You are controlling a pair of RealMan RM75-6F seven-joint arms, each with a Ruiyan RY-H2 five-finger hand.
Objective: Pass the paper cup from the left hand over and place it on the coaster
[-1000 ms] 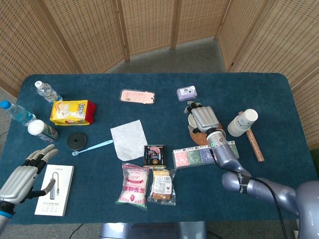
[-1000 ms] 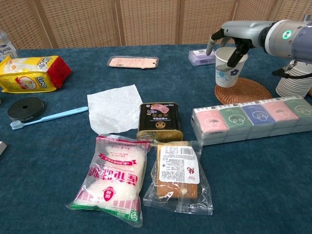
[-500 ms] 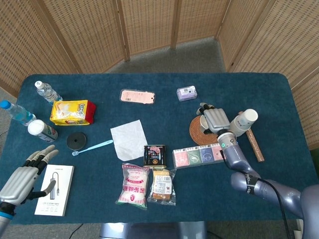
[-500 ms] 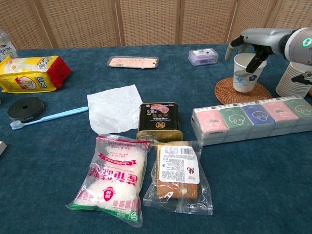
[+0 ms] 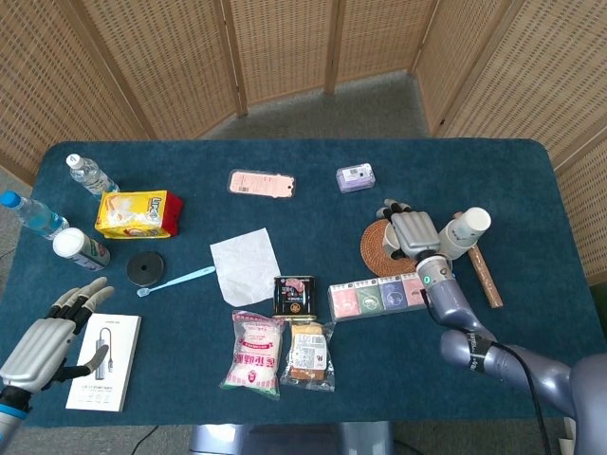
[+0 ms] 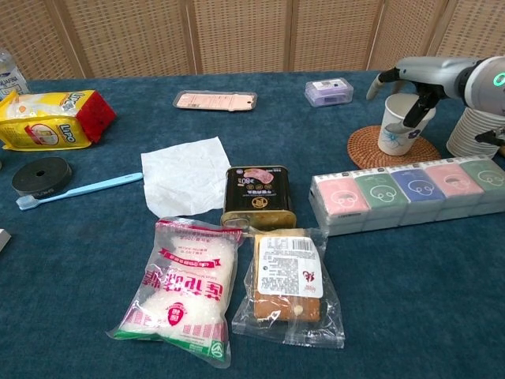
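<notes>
The head view looks steeply down from above the near edge and takes in the whole counter [image 5: 493, 161]. The chest view sits low and close, facing across the surface toward the wicker screens [image 6: 237, 35]. Both share the middle and right.

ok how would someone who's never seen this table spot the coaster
Look at the right side of the blue table, just behind the row of pastel tissue packs. The coaster is the round brown woven mat with the flower-printed paper cup on it.
</notes>
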